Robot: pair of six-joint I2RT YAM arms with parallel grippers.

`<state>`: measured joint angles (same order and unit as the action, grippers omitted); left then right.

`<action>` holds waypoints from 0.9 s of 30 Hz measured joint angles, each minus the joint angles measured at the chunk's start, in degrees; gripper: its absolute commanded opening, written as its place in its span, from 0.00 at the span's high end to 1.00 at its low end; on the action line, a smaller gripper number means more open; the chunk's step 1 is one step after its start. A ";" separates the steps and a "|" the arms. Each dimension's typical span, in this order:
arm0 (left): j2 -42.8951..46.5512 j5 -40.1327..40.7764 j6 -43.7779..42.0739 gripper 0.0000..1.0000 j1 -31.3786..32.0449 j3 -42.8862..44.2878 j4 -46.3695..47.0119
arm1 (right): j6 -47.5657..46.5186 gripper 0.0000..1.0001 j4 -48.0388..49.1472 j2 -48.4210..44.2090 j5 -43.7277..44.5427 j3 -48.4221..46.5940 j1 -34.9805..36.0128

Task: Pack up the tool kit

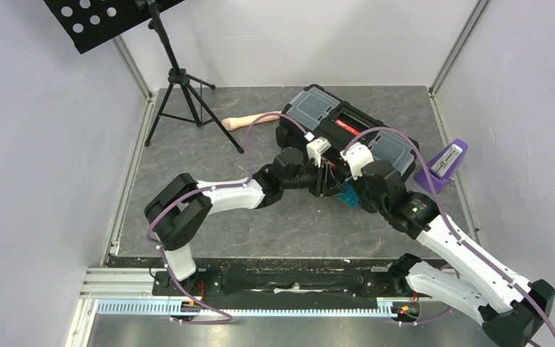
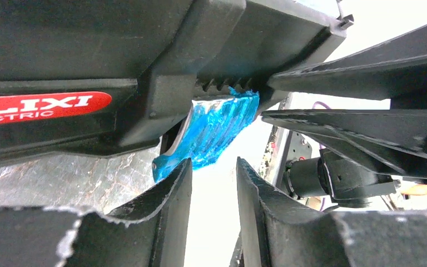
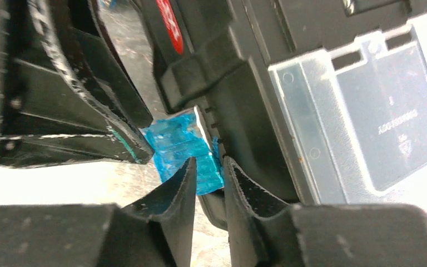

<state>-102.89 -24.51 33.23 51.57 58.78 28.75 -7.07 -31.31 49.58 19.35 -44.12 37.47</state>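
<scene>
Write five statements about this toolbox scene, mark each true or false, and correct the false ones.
1. Both grippers are at the blue latch on the near side of the large black plastic toolbox. True.
2. The beige cylindrical handle lies inside the toolbox. False: it lies on the grey table, left of the toolbox.
3. The purple stapler-like object sits right of the toolbox. True.
4. The left gripper clamps the toolbox's red-labelled handle. False: its jaws stand apart, empty.
5. The black tripod stands far right. False: far left.

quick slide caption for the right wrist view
Right gripper tips at the blue latch of the black toolbox, beside its clear compartment lid.
</scene>
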 measured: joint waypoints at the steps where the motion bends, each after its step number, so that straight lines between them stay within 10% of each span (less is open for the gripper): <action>1: 0.57 0.46 -0.04 0.56 0.00 0.02 -0.92 | -0.04 0.68 -0.94 0.00 -1.05 -1.18 0.02; 11: 11.43 8.81 -12.87 0.38 -0.92 15.45 -26.14 | -0.87 0.13 -3.15 -4.44 -9.25 -4.26 0.02; 19: 3.23 13.49 -21.79 0.41 -5.29 43.43 -38.69 | -3.26 0.48 -2.84 -4.85 -14.03 -0.63 0.02; 27: -11.43 9.09 -22.82 0.42 -5.42 53.53 -39.23 | -1.22 0.68 1.31 -7.08 -18.53 6.19 0.04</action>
<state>-114.32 -15.42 10.41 46.15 112.31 -10.48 -8.29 -30.00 42.50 0.82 -37.93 37.52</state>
